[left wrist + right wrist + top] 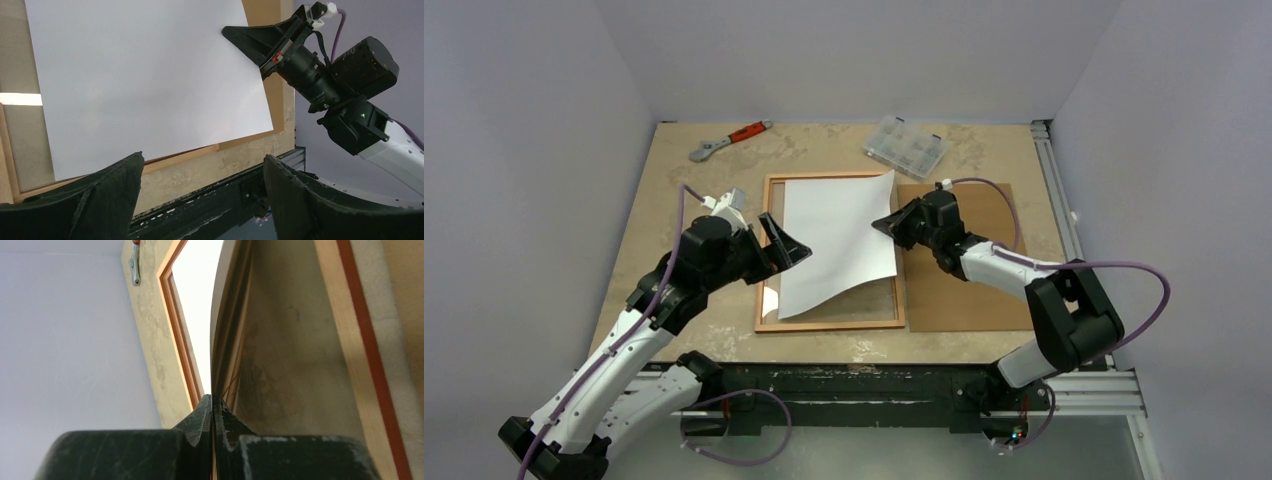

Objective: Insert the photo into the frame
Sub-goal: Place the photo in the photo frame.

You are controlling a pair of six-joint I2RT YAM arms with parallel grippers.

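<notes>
left gripper (788,243): wide open, empty, just beside the left edge of the photo (839,240). photo: white back up over the frame (829,324), long axis running near to far, right side lifted. right gripper (884,225): pinched tight on that right edge.

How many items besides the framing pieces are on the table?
2: a red-handled wrench at the far left, a clear compartment box far centre-right. The photo may hide more.
</notes>
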